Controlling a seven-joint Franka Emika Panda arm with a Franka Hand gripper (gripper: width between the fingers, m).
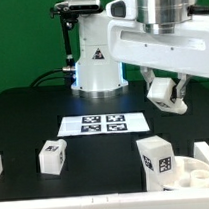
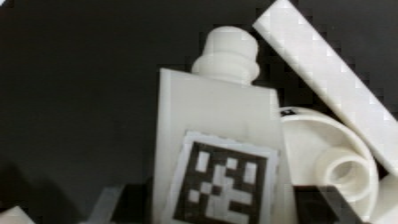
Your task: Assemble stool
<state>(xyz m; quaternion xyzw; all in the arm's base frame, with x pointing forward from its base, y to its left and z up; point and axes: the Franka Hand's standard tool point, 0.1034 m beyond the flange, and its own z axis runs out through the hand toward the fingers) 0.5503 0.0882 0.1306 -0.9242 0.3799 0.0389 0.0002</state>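
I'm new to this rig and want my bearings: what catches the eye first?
The big white arm reaches in from the exterior view's right, its gripper hanging over the black table. It holds a tagged leg, which fills the wrist view; below, another sits beside the round seat. Another leg rests toward the exterior view's left, the marker board mid-table.

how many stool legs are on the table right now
2. The lone leg stands toward the exterior view's left; the second leg sits beside the round seat at the exterior view's right. More may lie out of frame.
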